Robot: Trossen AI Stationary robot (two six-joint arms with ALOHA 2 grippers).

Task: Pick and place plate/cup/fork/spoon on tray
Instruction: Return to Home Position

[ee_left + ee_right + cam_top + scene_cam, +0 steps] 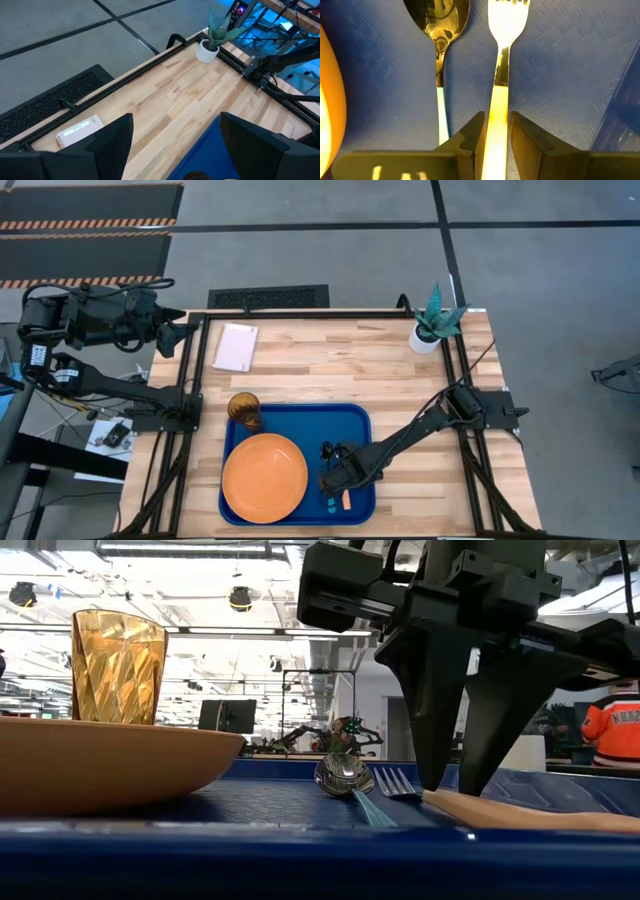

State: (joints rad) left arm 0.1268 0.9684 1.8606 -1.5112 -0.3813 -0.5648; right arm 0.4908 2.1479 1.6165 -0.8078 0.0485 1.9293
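The blue tray (300, 420) lies at the table's near middle. On it the orange plate (265, 477) lies flat at the left, and the amber cup (243, 408) stands upright in the far left corner. The blue-handled spoon (439, 30) and the orange-handled fork (506, 20) lie flat side by side on the tray's right part. My right gripper (497, 135) is low over the tray, part open around the fork's handle. My left gripper (175, 120) is open and empty, held high beyond the table's far left corner (185, 330). My right gripper has the fork's orange handle (498, 107) between its two parted fingers, at about mid-length. The fingers (440, 740) come from above, pointing down, and lie across the handle. The fork lies flat on the tray floor, tines (395, 782) away from the near edge, beside the spoon.
A white pot with a green plant (425, 338) stands at the table's far right corner. A pale notepad (236, 347) lies at the far left. Bare wood lies between them and right of the tray. A person in orange (612, 725) shows in the room behind.
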